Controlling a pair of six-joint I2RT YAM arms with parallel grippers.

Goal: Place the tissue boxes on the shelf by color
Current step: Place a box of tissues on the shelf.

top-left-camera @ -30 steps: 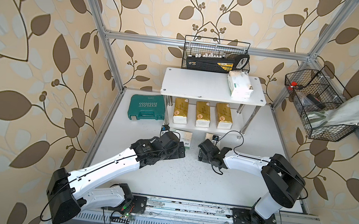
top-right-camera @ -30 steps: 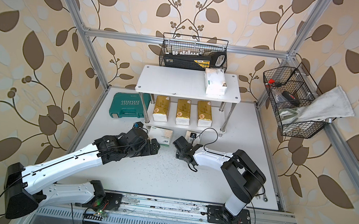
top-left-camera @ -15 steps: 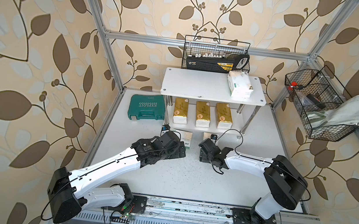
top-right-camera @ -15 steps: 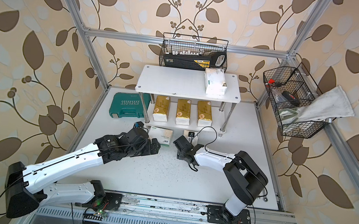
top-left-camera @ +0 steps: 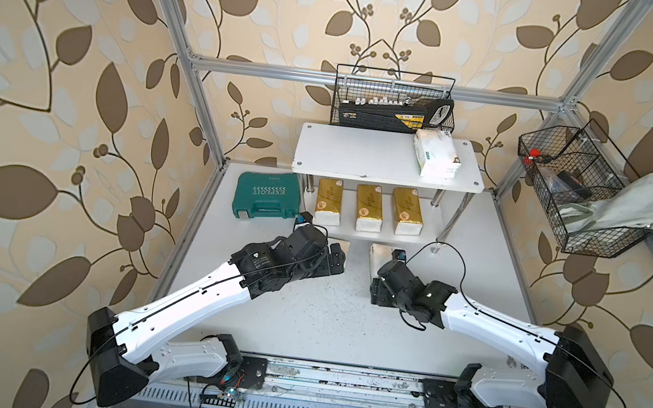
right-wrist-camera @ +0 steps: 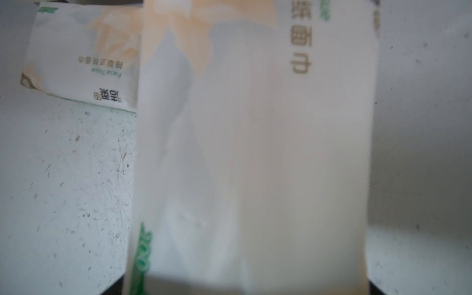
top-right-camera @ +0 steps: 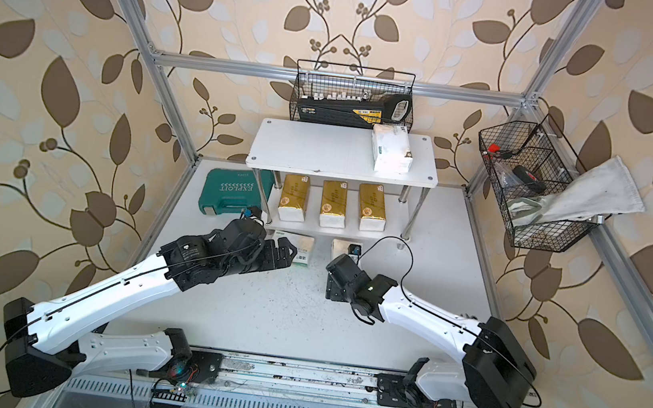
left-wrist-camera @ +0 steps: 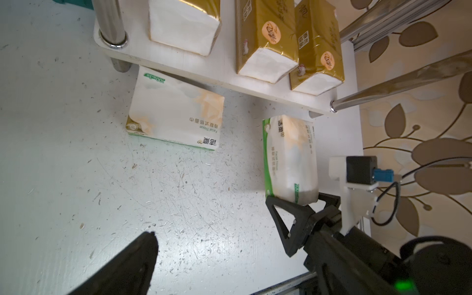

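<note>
Clamping the near end of a white tissue pack, the right gripper presses its fingers in on both sides of the soft wrapper. The pack points away from the arm, its far end close to the near edge of the shelf's lower board. Whether it rests on the desk or is just clear of it cannot be told. The right wrist view is filled by this pack, blurred. To its left, with bare desk between them, a second white pack lies flat, its far edge tucked under the lower board beside the near left leg. The left gripper hangs over the desk at the near left of that pack, spread wide and holding nothing. On the shelf, three gold packs sit side by side on the lower board, white ends toward the arms. A third white pack lies at the right end of the upper board. A teal case sits on the desk just left of the shelf. A wire basket hangs behind the shelf.
</note>
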